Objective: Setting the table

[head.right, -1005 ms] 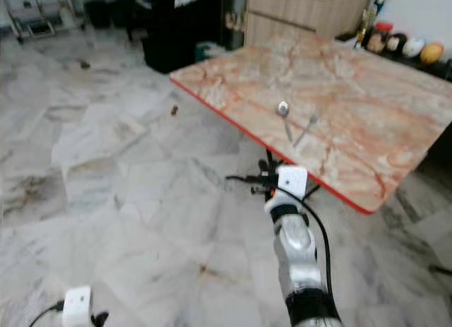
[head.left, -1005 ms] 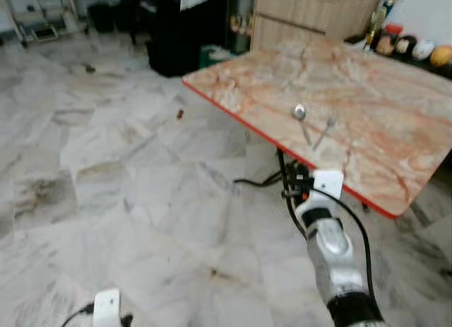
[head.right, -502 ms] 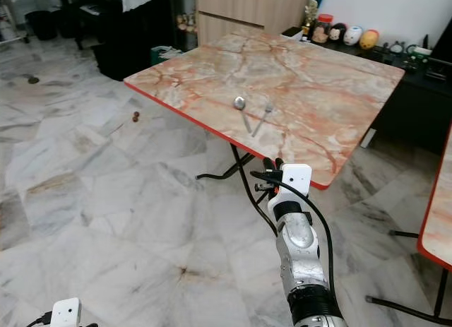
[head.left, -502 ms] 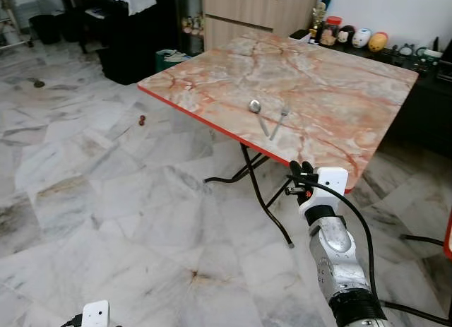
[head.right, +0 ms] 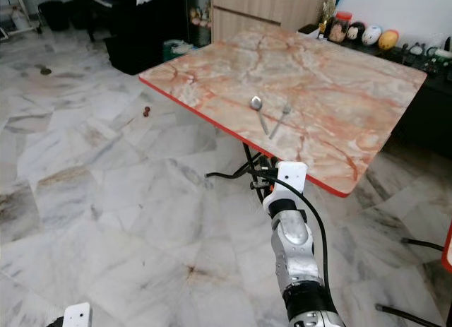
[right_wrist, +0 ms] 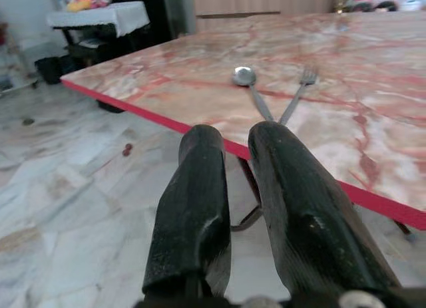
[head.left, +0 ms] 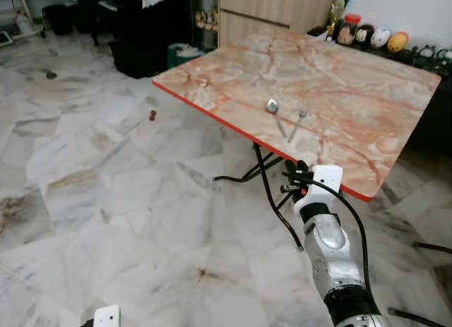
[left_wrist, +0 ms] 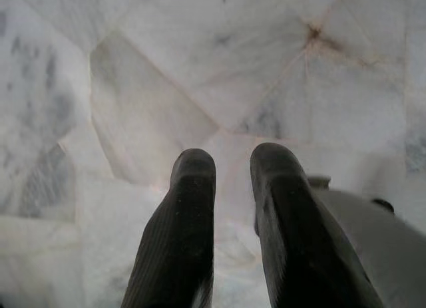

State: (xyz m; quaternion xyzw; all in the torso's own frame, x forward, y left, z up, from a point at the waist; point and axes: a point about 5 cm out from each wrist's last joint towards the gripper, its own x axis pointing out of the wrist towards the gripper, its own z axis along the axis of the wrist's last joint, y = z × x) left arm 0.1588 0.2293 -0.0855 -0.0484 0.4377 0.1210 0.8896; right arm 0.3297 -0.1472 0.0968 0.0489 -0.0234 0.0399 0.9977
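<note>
A spoon [head.left: 272, 108] and a fork [head.left: 299, 120] lie on the surface [head.left: 367, 94] near its front edge, spoon to the left, their handles converging toward that edge. The right hand [head.left: 293, 177] hangs just before and below the front edge, over the floor [head.left: 106, 186]. A cabinet [head.left: 268, 13] stands behind the surface's far-left corner.

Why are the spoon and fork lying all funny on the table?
They do look messy. The spoon and fork lie slanted on the marble table, their handle ends meeting in a V near the red edge, not side by side as at a set place. A small dark bit lies on the floor.
</note>
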